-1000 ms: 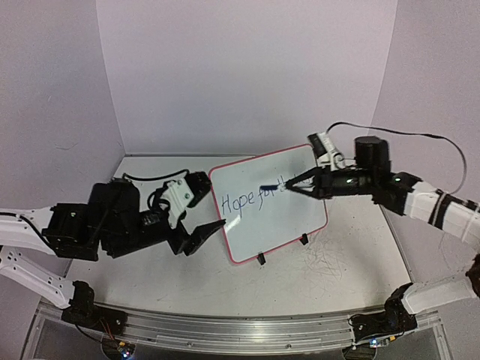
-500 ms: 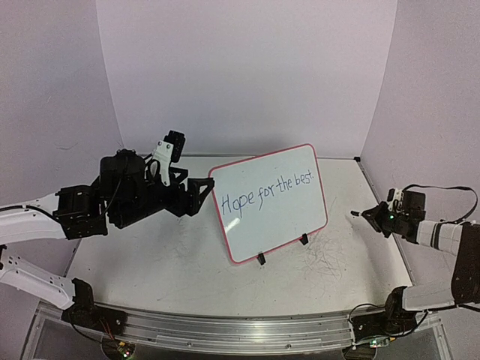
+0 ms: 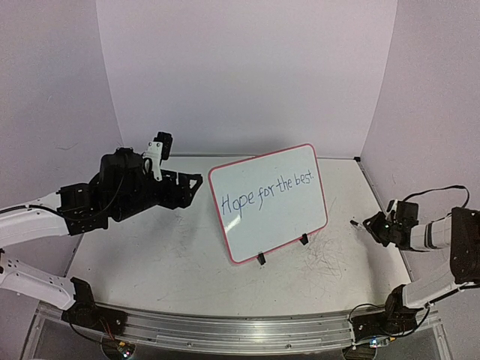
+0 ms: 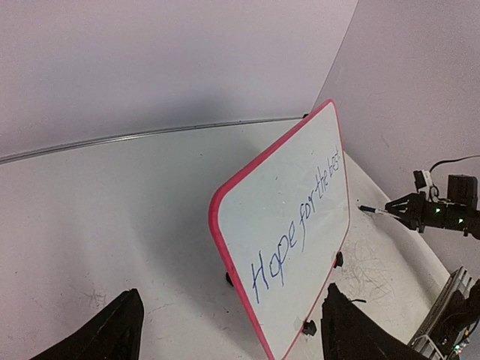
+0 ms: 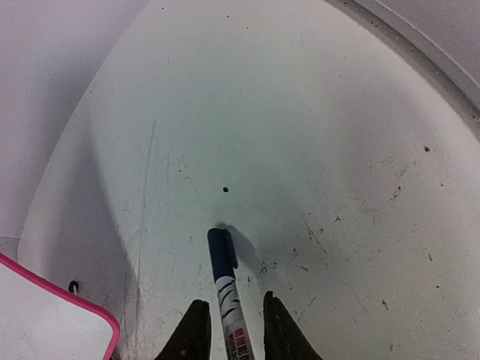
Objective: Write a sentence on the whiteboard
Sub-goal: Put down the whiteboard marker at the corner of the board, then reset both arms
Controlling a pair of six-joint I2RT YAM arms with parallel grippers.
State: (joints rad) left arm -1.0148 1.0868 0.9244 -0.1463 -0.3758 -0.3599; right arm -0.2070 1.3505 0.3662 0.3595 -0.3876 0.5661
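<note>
The whiteboard [image 3: 289,219] stands tilted on its black feet at the table's middle, red-pink rim all round. The sentence [image 3: 268,192] "Hope for the best." runs across it in dark ink. Board [image 4: 289,187] and sentence [image 4: 296,236] also show in the left wrist view. My left gripper [image 3: 193,182] is open and empty, just left of the board, apart from it. My right gripper [image 3: 373,223] is low over the table right of the board. A blue-capped marker [image 5: 223,262] lies between its fingers with a small gap on each side, cap at the table.
Purple walls close the table at the back and both sides. The board's corner [image 5: 45,322] sits left of the right gripper. Faint scribble marks [image 3: 326,259] cover the table in front of the board. A metal rail [image 3: 240,326] runs along the near edge.
The sentence went from "Hope for th" to complete. My right arm left the board, moved right and lowered the marker to the table. My left gripper drew back from the board's left edge.
</note>
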